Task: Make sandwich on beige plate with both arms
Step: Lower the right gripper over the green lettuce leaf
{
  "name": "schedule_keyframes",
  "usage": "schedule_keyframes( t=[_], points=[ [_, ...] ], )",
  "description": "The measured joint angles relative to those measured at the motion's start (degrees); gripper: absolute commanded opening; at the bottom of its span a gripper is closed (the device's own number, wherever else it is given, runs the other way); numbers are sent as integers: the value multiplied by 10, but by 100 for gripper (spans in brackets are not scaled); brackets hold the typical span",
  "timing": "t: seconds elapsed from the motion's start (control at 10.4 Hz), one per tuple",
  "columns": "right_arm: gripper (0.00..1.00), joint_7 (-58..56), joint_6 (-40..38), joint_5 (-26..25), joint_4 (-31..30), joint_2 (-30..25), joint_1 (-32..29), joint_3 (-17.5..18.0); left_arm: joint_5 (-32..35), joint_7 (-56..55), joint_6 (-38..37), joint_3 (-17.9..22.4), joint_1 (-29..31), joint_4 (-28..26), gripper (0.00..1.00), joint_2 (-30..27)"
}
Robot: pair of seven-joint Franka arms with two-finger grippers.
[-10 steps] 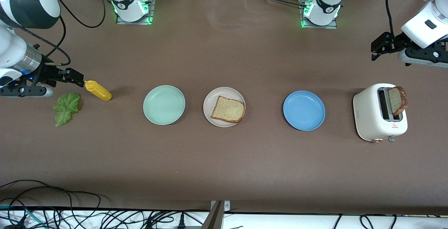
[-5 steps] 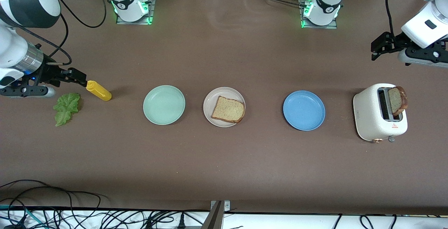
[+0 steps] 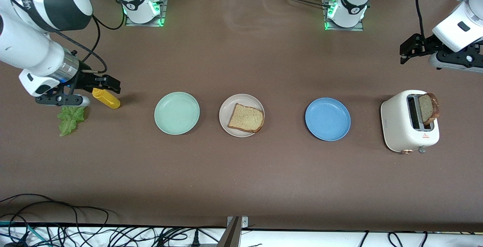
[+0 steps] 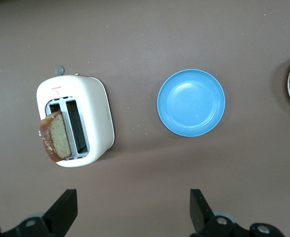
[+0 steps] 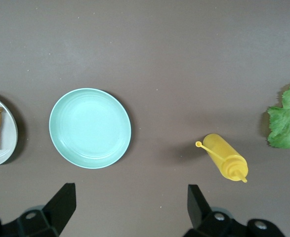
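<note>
A row of things runs along the table. At the right arm's end lies the lettuce leaf (image 3: pixel 71 120), with the squeeze bottle (image 3: pixel 106 98) just beside it. Next comes a plate (image 3: pixel 176 112), then the beige plate (image 3: pixel 227 108) with a bread slice (image 3: pixel 245 118) on it, then another plate (image 3: pixel 327 118). At the left arm's end stands the toaster (image 3: pixel 403 126), a second bread slice (image 3: pixel 428 108) upright in its slot
</note>
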Motion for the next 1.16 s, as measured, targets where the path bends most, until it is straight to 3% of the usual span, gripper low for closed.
schedule_keyframes(
  t=[0.29,0.58,1.16],
  points=[
    [100,-119,15,-20,0,19,-48,-34,0,0,-3,2,1,0,100,0],
    [100,-226,45,-74,0,67,-119,-59,0,0,-5,3,2,0,100,0],
    [100,-260,200,-163,-1,253,-177,-64,0,0,-7,5,3,-1,100,0]
  ],
)
